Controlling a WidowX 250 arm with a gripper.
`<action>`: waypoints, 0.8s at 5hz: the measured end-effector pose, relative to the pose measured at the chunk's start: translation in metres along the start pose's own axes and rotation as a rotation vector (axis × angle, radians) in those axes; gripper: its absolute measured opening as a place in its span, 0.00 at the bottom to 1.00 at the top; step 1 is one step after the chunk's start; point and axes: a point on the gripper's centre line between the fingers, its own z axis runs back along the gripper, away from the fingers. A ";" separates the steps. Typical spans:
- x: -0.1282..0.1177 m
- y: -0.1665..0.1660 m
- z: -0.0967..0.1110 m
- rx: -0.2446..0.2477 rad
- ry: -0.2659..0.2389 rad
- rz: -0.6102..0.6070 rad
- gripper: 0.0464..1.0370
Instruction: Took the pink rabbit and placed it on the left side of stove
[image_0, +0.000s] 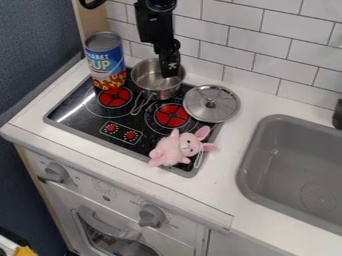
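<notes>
The black gripper (171, 70) hangs down at the upper middle, over the small metal pot and away from the rabbit. The pink plush rabbit (175, 148) lies on the front right corner of the black stove (87, 114), its head toward the right and its ears spread. The stove's left front part, with the two red knobs drawn on it, lies to the rabbit's left.
A metal pot (151, 84) stands at the back of the stove, a soup can (106, 61) at its back left. A round metal lid (212, 103) rests on the right edge. The grey sink (267, 150) is at the right, the tiled wall behind.
</notes>
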 end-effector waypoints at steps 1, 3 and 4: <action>0.004 0.010 -0.015 0.042 -0.023 0.000 0.96; -0.002 0.041 -0.009 0.049 -0.021 -0.027 0.96; 0.001 0.057 0.005 0.039 -0.015 0.006 0.96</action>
